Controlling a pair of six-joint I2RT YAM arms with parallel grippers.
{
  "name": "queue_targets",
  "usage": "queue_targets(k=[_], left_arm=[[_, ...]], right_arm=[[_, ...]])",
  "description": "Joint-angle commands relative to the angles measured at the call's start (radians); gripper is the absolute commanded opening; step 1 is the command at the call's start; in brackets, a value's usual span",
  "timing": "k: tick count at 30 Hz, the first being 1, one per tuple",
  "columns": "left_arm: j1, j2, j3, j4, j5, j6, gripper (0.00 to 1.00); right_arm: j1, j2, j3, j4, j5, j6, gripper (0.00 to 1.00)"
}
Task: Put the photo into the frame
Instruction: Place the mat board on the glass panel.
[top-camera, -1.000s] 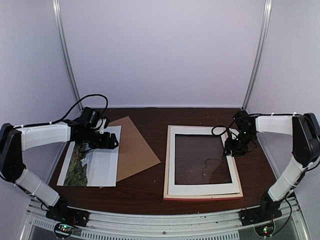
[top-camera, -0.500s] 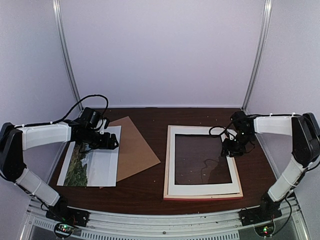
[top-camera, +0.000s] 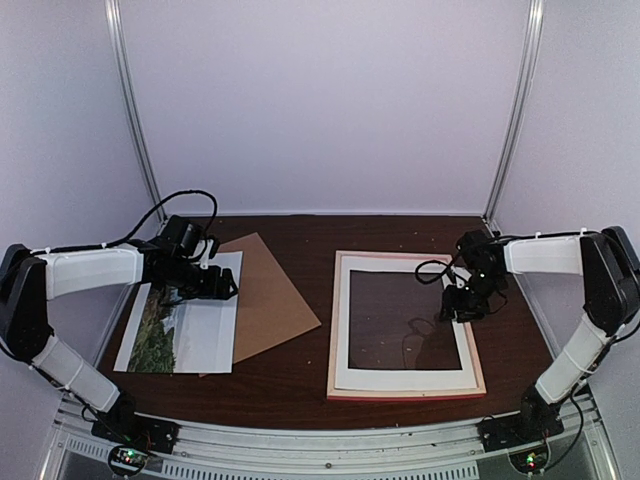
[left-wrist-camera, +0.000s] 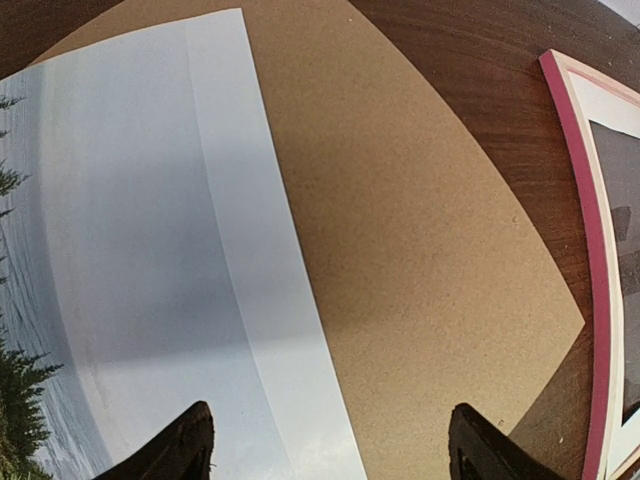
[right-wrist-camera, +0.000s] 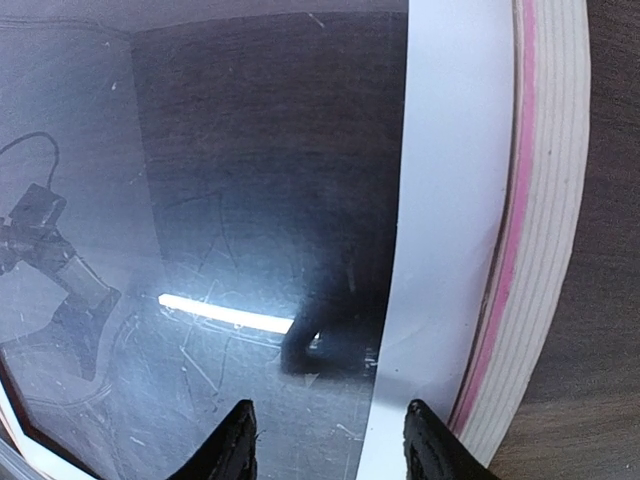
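Over the last second the right gripper (top-camera: 462, 305) slid inward along the frame (top-camera: 400, 396)'s right side and the white mat (top-camera: 400, 380), skewed before, now sat square inside the rails. Its jaws were parted over the mat edge, gripping nothing. The left gripper (top-camera: 215, 285) hadn't moved and hung wide open above the photo (top-camera: 185, 325), which lay picture-up on the bench (top-camera: 300, 385), partly over the brown backing board (top-camera: 270, 295). Frame looked ready; photo pick-up not yet done.
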Motion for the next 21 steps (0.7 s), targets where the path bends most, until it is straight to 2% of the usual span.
queue_targets(k=[1,12,18,21], left_arm=[[-0.007,0.005,0.024,0.004,-0.008,0.004,0.81],[-0.007,0.000,0.030,-0.017,-0.036,0.019,0.81],[-0.006,-0.005,0.051,-0.053,-0.070,0.041,0.86],[-0.001,-0.010,0.067,-0.084,-0.135,0.052,0.90]], right_arm=[[0.022,-0.018,-0.026,0.006,0.021,0.027,0.50],[0.034,-0.112,0.037,-0.024,0.032,0.009,0.56],[0.119,-0.164,0.071,-0.028,0.014,0.007,0.59],[0.178,-0.163,0.080,-0.008,0.011,0.020,0.60]])
